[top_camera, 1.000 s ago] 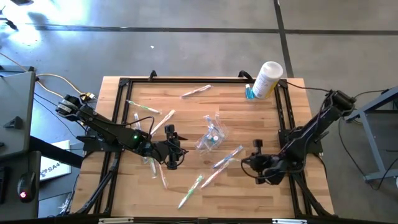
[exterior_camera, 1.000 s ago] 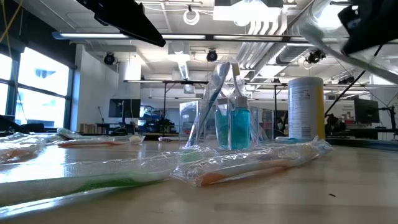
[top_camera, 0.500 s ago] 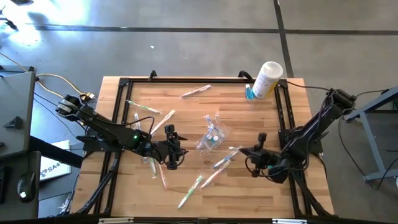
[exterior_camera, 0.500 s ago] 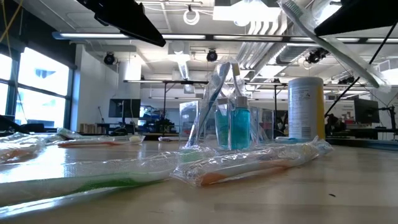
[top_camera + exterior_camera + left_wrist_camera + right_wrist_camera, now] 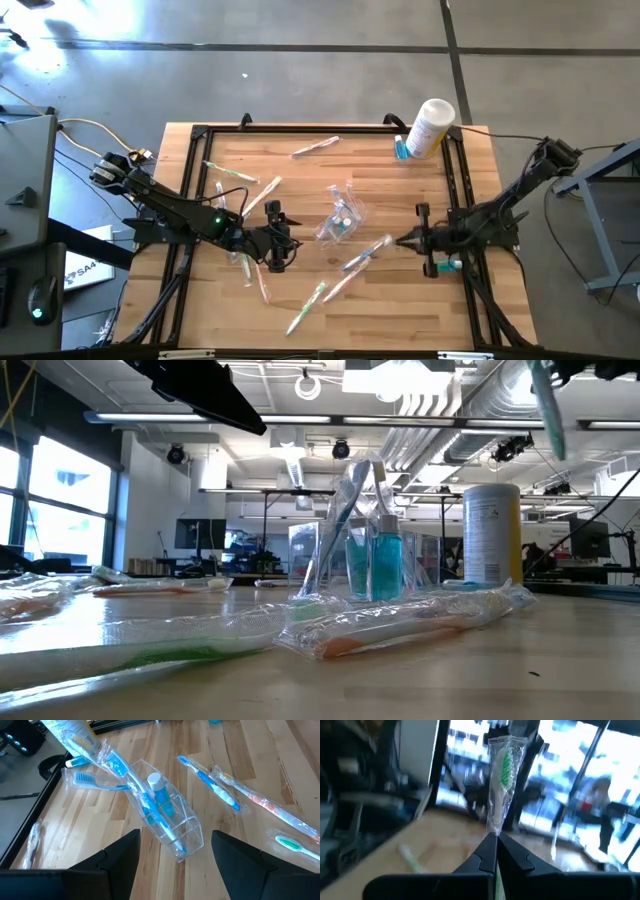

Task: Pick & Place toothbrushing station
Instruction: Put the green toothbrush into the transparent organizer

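A clear plastic holder (image 5: 340, 218) lies mid-table with blue toothbrushes and a teal tube inside it, and it also shows in the left wrist view (image 5: 165, 820) and the low view (image 5: 370, 550). Several wrapped toothbrushes (image 5: 365, 253) lie loose on the wood. My left gripper (image 5: 283, 240) hovers open to the left of the holder, its fingers (image 5: 120, 857) apart and pointing at it. My right gripper (image 5: 402, 241) is at the table's right side, shut on a wrapped green-bristled toothbrush (image 5: 502, 765). That toothbrush also shows high in the low view (image 5: 545, 405). My right gripper pinches the wrapped toothbrush between its two fingers on the handle below the head (image 5: 494, 827). The fingers lie level, come from the table's right side and cross the brush. The brush stands nearly upright, head up, lifted clear of the table.
A white canister (image 5: 432, 125) stands at the far right corner with a small teal item (image 5: 400, 148) beside it. A black frame (image 5: 200, 135) rims the wooden table. More wrapped brushes lie at the far middle (image 5: 315, 147) and the near middle (image 5: 308, 305).
My right gripper has tipped up from pointing down to level. It has risen and stays shut on the wrapped toothbrush. The brush has swung from a slant to nearly upright.
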Controlling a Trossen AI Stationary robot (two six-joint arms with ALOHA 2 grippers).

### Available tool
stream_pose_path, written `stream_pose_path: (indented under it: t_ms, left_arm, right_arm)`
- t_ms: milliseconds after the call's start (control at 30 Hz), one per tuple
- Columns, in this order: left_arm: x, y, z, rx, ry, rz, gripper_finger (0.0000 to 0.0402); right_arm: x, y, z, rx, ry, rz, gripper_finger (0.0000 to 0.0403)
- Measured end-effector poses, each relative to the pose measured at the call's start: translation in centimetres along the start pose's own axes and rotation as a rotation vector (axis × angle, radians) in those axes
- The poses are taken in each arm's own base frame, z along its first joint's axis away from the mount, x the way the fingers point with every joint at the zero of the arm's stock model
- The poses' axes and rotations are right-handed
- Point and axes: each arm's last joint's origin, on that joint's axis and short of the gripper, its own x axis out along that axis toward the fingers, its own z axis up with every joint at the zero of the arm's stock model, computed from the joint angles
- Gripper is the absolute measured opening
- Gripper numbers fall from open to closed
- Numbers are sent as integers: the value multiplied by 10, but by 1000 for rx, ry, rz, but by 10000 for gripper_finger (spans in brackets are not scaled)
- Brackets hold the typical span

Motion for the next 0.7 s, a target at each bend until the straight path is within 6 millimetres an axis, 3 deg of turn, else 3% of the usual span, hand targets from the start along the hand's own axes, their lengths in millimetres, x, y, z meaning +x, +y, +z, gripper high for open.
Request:
stream_pose_path:
  t_ms: [200,533,700]
  left_arm:
    - [0,0,0,0,0,0,237]
    - [0,0,0,0,0,0,237]
    - [0,0,0,0,0,0,237]
  right_arm:
    - [-3,-23,-17,-10,-94,-135,3]
    - [7,-73,-21,43,-302,-73,3]
    - [18,-91,-38,101,-285,-88,3]
